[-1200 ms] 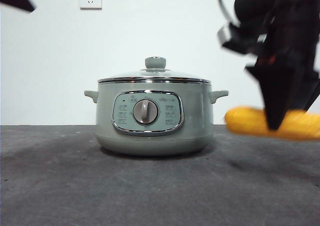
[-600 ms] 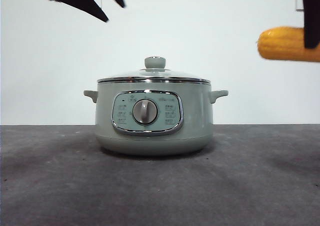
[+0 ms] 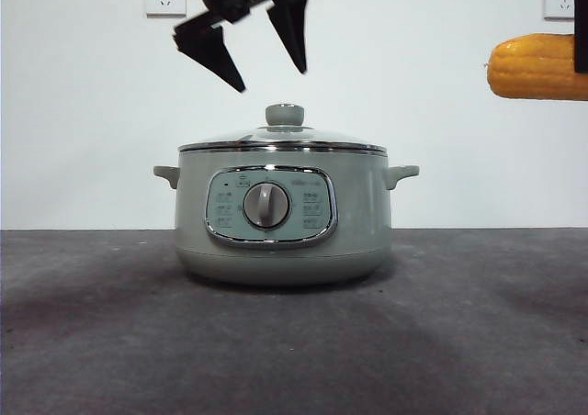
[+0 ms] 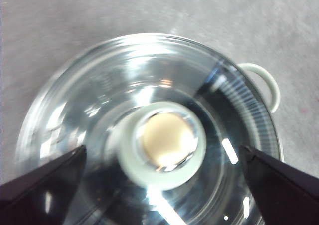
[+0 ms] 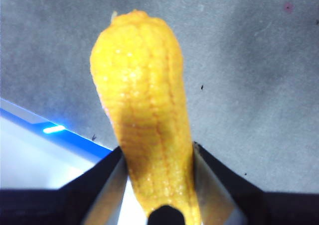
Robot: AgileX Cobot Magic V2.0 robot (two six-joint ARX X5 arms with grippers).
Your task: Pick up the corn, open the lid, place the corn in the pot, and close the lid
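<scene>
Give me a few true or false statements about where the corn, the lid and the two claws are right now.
1. The right claw holds the corn in the air. True.
2. The lid is off the pot. False: it sits closed on the pot.
3. The left claw is open above the lid's knob. True.
4. The corn lies on the table. False: it hangs high, off to the pot's side.

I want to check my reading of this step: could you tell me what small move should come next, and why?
Probably lower the left gripper straight down onto the knob and close. Its jaws are open above the lid, which sits on the pot, while the right gripper holds the corn aloft.
</scene>
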